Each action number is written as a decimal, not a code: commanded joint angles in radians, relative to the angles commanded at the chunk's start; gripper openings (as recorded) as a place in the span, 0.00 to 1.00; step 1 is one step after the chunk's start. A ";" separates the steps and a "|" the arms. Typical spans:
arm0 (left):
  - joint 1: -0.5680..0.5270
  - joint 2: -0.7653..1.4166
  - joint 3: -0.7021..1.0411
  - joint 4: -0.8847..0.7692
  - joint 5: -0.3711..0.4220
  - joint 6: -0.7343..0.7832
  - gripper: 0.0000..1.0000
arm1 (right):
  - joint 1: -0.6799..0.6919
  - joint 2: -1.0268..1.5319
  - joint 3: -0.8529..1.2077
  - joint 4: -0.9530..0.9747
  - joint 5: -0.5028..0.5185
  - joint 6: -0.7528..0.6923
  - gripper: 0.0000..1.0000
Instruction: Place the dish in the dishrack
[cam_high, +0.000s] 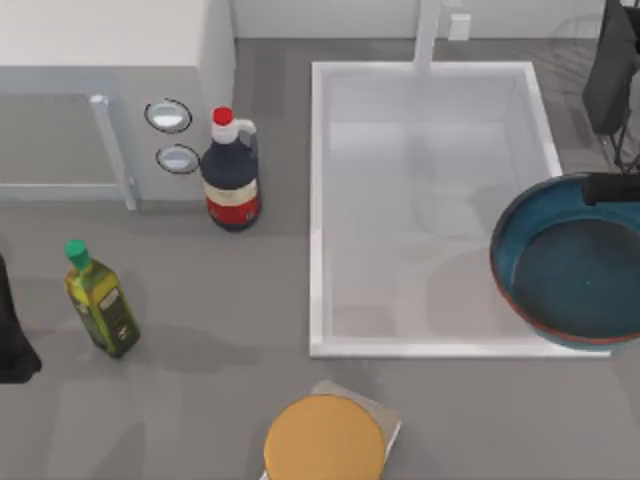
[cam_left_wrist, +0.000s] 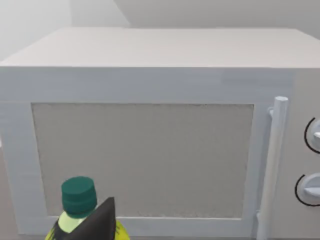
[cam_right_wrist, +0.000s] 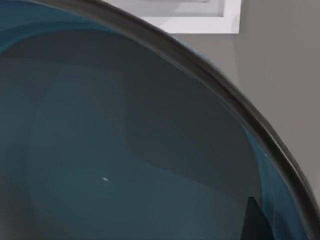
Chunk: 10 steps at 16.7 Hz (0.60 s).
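The dish is a wide, deep teal-blue bowl with a thin reddish-brown rim. It hangs at the table's right side, overlapping the right edge of the sink. My right gripper is shut on the dish's far rim. In the right wrist view the dish's glossy inside is very close, with a dark fingertip against it. Thin wires of the dishrack show at the far right corner, behind the right arm. My left gripper is parked at the left edge.
A dark sauce bottle with a red cap stands left of the sink. A green-capped oil bottle stands near the left arm. A white microwave fills the far left. An orange-yellow disc lies at the front edge.
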 joint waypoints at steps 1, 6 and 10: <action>0.000 0.000 0.000 0.000 0.000 0.000 1.00 | -0.001 -0.010 0.029 -0.028 0.000 -0.002 0.00; 0.000 0.000 0.000 0.000 0.000 0.000 1.00 | -0.003 -0.020 0.053 -0.053 0.000 -0.003 0.00; 0.000 0.000 0.000 0.000 0.000 0.000 1.00 | -0.032 -0.030 0.051 -0.016 -0.025 -0.020 0.00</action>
